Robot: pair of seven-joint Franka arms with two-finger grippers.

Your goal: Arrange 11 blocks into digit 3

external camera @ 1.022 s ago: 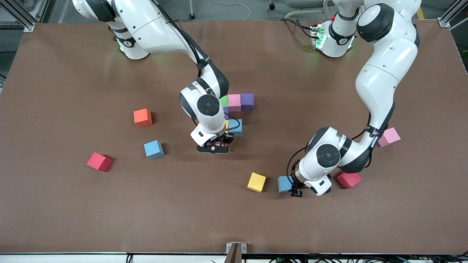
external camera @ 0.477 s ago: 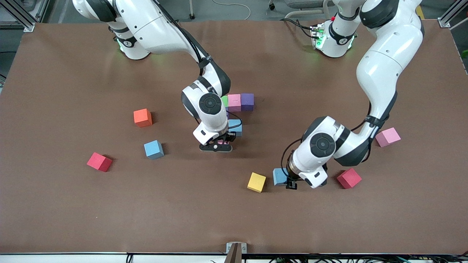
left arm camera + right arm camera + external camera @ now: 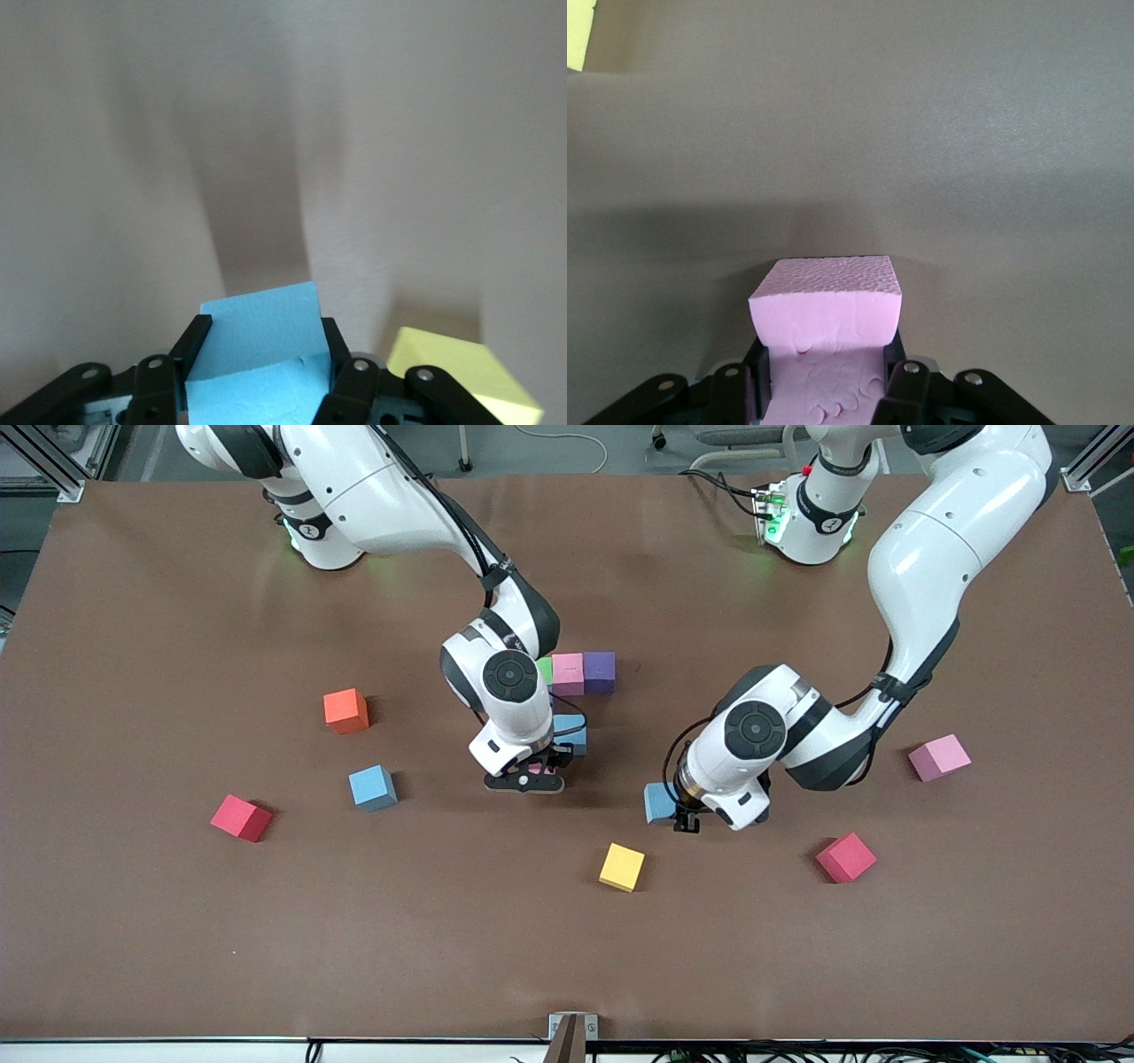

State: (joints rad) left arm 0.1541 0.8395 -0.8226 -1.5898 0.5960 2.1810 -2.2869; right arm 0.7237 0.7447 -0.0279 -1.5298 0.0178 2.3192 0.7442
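Carried up off the tabletop (image 3: pixel 177 957) in the last second: a blue block (image 3: pixel 657 802), clamped in the left end effector (image 3: pixel 684 825), lifted from its spot beside the yellow block (image 3: pixel 622 867) and swung toward the half-built digit 3 (image 3: pixel 574 691). Left wrist view: fingers (image 3: pixel 197 341) closed flat against two sides of the blue block (image 3: pixel 259 354), yellow block (image 3: pixel 461 376) below and well apart. Right end effector (image 3: pixel 524 781) barely moved, low over the tabletop at the near edge of the figure, pinched on a pink block (image 3: pixel 827 312) with its underside a few centimetres above the surface. Figure so far: green block (image 3: pixel 543 670), pink cube (image 3: pixel 568 674) and purple block (image 3: pixel 600 672) touching in a row, a second blue cube (image 3: pixel 571 733) nearer the camera, the rest hidden by the right arm. Still loose: a blue one (image 3: pixel 372 787), two red ones (image 3: pixel 240 817) (image 3: pixel 845 857), a pink one (image 3: pixel 939 758) toward the left arm's end, plus an orange cube (image 3: pixel 345 710). Likely meaning: pink block about to be released into the middle bar, blue block next in line, so left arm best held clear until the right arm withdraws. Roughly half done.
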